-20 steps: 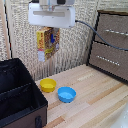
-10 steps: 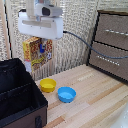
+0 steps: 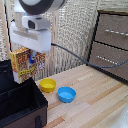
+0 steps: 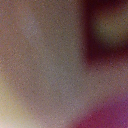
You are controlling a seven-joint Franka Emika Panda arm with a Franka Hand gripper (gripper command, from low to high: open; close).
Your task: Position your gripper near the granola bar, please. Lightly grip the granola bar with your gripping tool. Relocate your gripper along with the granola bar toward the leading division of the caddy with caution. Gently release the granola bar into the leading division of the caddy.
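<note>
While the end effector (image 3: 32, 54) is clamped on the granola bar (image 3: 26, 64), the box hangs above the caddy (image 3: 20, 102) edge. Beside it on the desk (image 3: 95, 100) sit a yellow bowl (image 3: 48, 85) and a blue bowl (image 3: 66, 94).

Showing orange-red-yellow granola bar (image 3: 26, 64), black caddy (image 3: 20, 107), yellow bowl (image 3: 48, 85), blue bowl (image 3: 66, 94), white end effector (image 3: 33, 56).

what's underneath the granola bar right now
The granola bar hangs from the end effector, above the black caddy's far edge. The compartment floor below it is too dark to make out.
</note>
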